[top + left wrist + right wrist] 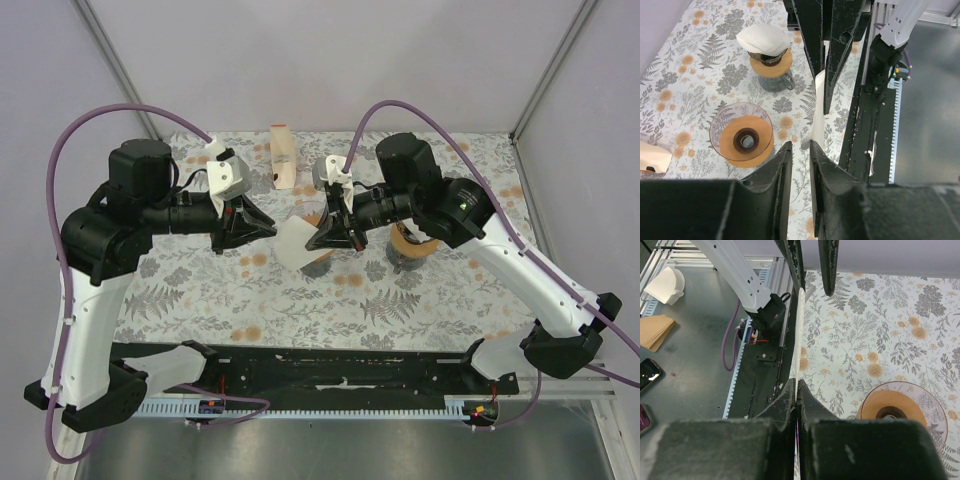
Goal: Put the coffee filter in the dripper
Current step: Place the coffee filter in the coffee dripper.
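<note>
A white coffee filter (296,245) hangs edge-on over the table, and my right gripper (798,382) is shut on it, its jaws pressed on the paper (800,340). Just right of the filter sits the dripper (742,137), empty, clear glass with a wooden collar. From the top it is mostly hidden under the right gripper (313,243), with only an orange rim (312,218) showing. My left gripper (800,144) faces the filter from the left, jaws slightly apart with mostly tablecloth showing between them. The filter's near edge (818,110) reaches just to their tips.
A second dripper (412,245) with a white filter in it stands on a glass server (765,42) further right, under the right arm. An orange-and-white packet (283,158) stands at the back. The black rail (330,365) runs along the near table edge.
</note>
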`<act>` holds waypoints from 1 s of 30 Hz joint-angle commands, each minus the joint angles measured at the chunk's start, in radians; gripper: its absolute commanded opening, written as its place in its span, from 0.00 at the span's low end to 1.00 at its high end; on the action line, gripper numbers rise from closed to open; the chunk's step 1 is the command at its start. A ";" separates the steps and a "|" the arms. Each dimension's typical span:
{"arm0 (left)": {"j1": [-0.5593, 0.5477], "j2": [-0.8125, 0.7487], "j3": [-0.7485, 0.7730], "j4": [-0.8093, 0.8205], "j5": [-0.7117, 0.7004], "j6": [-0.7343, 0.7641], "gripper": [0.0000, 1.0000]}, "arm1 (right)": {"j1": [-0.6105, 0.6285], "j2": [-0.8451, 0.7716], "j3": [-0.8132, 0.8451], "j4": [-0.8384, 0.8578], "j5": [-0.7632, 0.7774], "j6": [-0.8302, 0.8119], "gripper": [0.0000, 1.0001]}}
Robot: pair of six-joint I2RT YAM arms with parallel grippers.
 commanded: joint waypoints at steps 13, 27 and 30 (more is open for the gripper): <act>-0.008 0.007 0.031 0.017 -0.008 0.009 0.25 | 0.003 -0.010 0.026 -0.001 -0.034 -0.019 0.00; -0.007 -0.003 -0.011 0.053 0.029 -0.002 0.24 | 0.003 -0.018 0.022 -0.002 -0.044 -0.022 0.00; -0.008 -0.006 -0.014 0.043 0.052 0.005 0.26 | 0.003 -0.013 0.028 -0.002 -0.042 -0.022 0.00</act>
